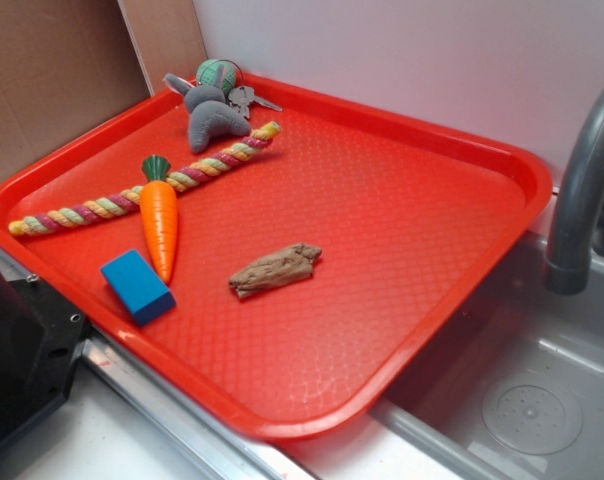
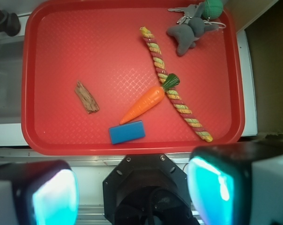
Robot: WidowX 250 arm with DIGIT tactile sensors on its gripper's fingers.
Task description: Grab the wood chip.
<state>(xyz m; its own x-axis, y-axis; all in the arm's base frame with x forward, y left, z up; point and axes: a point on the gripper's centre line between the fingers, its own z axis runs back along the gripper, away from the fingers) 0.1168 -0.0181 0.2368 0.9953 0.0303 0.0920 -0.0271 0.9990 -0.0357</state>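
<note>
**Wood chip lies free on the red tray, gripper high above and empty**

The red tray (image 1: 402,190) serves as the landmark here. The wood chip (image 1: 275,269) lies flat on the tray's textured floor, roughly in the middle of its front half, touching nothing else. To its left, near the tray's front-left rim, sits a blue block (image 1: 137,286), and just beside the block lies an orange toy carrot (image 1: 159,222) with its green top pointing toward the back of the tray. The carrot's top rests against a braided rope (image 1: 142,193) that runs diagonally across the tray's left side. In the tray's back-left corner are a grey stuffed toy (image 1: 212,117), a green ball (image 1: 218,72) and a set of keys (image 1: 248,98), bunched together.

In the wrist view the gripper (image 2: 132,194) hangs well above the tray's front rim, its two fingers (image 2: 221,187) spread wide and holding nothing. The chip shows far below it, well apart from both fingers.

Beyond the tray's right rim stand a grey faucet (image 1: 582,190) and a sink basin (image 1: 522,400).
</note>
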